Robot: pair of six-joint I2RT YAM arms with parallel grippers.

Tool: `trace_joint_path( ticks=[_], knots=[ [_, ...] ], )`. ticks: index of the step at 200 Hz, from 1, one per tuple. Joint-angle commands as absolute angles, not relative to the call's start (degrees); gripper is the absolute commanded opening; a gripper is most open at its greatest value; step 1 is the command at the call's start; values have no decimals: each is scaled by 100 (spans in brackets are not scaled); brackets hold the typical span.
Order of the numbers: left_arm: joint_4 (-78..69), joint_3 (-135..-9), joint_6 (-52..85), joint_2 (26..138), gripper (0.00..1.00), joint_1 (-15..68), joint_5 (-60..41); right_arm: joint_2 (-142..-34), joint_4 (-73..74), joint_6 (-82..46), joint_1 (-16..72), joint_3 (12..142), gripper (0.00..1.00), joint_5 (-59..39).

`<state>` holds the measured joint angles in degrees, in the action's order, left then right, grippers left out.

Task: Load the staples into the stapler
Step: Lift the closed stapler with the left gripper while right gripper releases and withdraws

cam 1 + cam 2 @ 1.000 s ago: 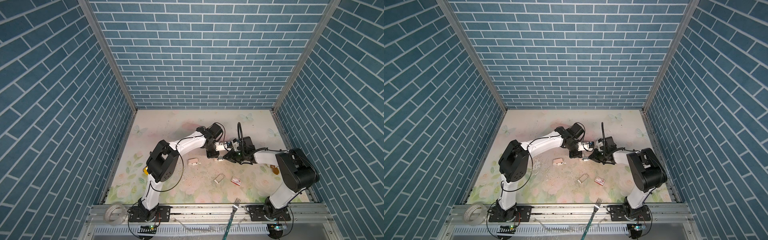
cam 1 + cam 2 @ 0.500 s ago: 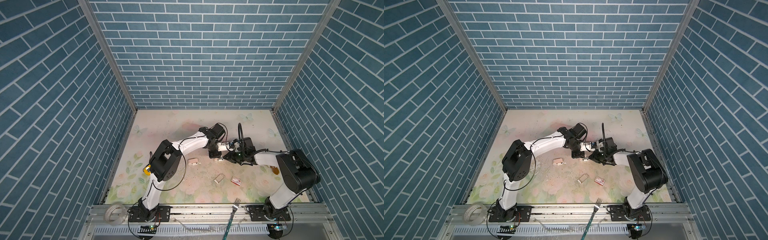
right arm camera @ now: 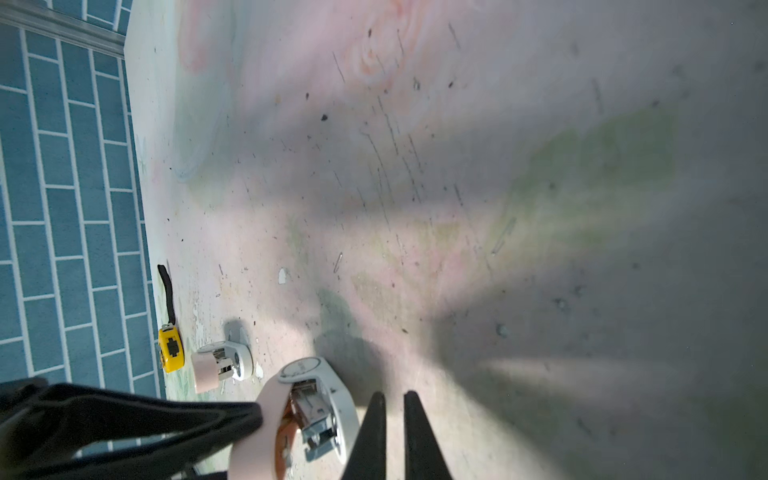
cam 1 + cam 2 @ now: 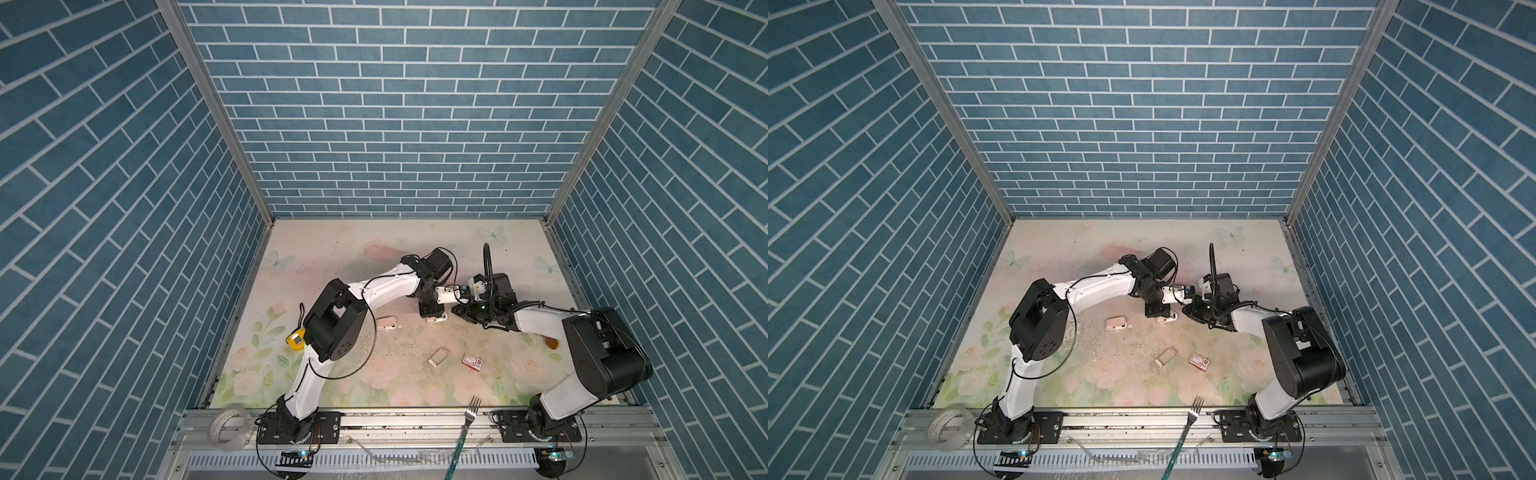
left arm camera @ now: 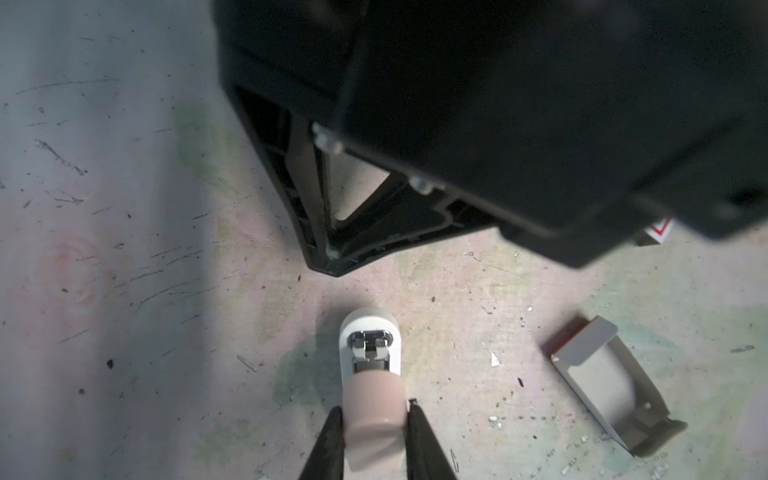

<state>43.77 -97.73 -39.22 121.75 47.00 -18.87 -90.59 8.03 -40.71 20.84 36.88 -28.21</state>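
Stapler (image 5: 372, 390) clamped in left end effector (image 5: 374, 415); right end effector (image 3: 394, 405) nearly closed, empty.

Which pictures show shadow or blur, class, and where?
Left wrist view: the right gripper looms dark and blurred, while the stapler is sharp. Right wrist view: broad soft shadows cross the table. Both top views: even light, brick walls splaying outward.

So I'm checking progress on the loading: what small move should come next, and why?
Probably draw the right gripper, nearly shut on nothing, back to the right, away from the stapler: the left gripper already grips the stapler.
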Motion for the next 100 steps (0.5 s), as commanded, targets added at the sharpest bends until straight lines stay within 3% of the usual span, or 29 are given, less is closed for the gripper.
trace_joint_path(
  ticks=[1,55,100],
  knots=[
    [4776,-9868,-3946,12484,17,4763,-1760,-8858,638,-4198,2022,3584,12,-2634],
    [5071,-10215,-3999,12788,17,4858,-1550,-8273,-345,-4219,1855,3368,11,-1808],
    [5306,-10473,-4068,13077,16,4961,-1331,-7142,-1187,-4284,1789,3054,11,-1313]
  ],
)
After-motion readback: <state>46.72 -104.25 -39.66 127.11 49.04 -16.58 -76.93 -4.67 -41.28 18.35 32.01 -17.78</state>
